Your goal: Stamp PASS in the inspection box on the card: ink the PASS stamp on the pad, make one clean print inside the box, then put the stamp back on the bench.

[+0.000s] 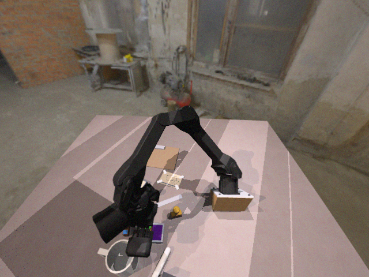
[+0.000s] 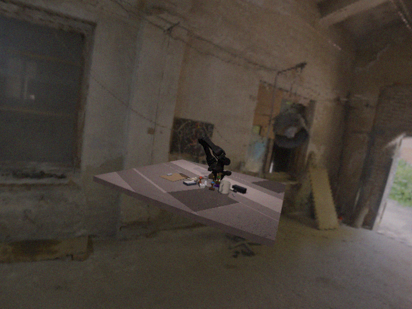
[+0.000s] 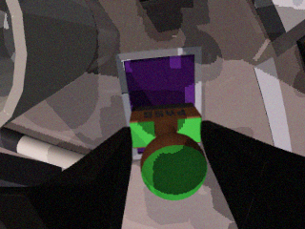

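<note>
My gripper (image 1: 147, 229) (image 3: 166, 131) is shut on the green-knobbed PASS stamp (image 3: 173, 171), whose brown block carries the lettering. The stamp is mostly hidden by the gripper in the top view. In the wrist view its block overlaps the lower part of the open purple ink pad (image 1: 157, 232) (image 3: 161, 78), which has a grey rim. Whether the stamp touches the pad cannot be told. The pale card (image 1: 172, 180) lies farther back, held by white tape at its corners. Its inspection box is too small to make out clearly.
A white mug (image 1: 106, 258) (image 2: 224, 187) (image 3: 20, 57) stands beside the pad. A white marker (image 1: 162, 261) lies in front. A yellow-knobbed stamp (image 1: 176, 212), a white strip (image 1: 170, 200) and a brown board (image 1: 164, 157) lie farther back. A blue-knobbed stamp (image 1: 125, 232) is partly hidden.
</note>
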Tool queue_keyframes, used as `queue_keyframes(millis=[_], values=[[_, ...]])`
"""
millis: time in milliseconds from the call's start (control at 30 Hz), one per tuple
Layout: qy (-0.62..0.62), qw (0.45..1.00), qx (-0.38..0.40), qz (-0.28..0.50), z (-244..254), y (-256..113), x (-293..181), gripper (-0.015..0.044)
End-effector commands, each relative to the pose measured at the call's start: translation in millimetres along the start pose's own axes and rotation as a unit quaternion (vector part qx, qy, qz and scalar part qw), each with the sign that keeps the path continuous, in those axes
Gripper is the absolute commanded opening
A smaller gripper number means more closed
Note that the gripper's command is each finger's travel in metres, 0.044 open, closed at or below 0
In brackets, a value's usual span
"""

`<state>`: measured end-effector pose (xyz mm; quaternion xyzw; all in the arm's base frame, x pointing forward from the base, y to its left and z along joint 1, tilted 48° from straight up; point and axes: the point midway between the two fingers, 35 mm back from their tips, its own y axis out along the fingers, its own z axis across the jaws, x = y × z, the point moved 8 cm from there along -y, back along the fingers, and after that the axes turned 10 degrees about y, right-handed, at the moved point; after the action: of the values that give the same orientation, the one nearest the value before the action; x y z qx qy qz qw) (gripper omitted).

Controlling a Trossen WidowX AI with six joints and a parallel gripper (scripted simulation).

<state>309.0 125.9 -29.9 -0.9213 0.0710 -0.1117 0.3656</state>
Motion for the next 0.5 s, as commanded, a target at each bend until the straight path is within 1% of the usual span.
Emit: queue_keyframes(millis=[0,467], values=[[-0.003,1.0,-0.003,-0.001,-0.5,3.3,-1.2,0.0],[-0.002,1.0,-0.003,-0.001,-1.0,12.6,-1.7,0.0]])
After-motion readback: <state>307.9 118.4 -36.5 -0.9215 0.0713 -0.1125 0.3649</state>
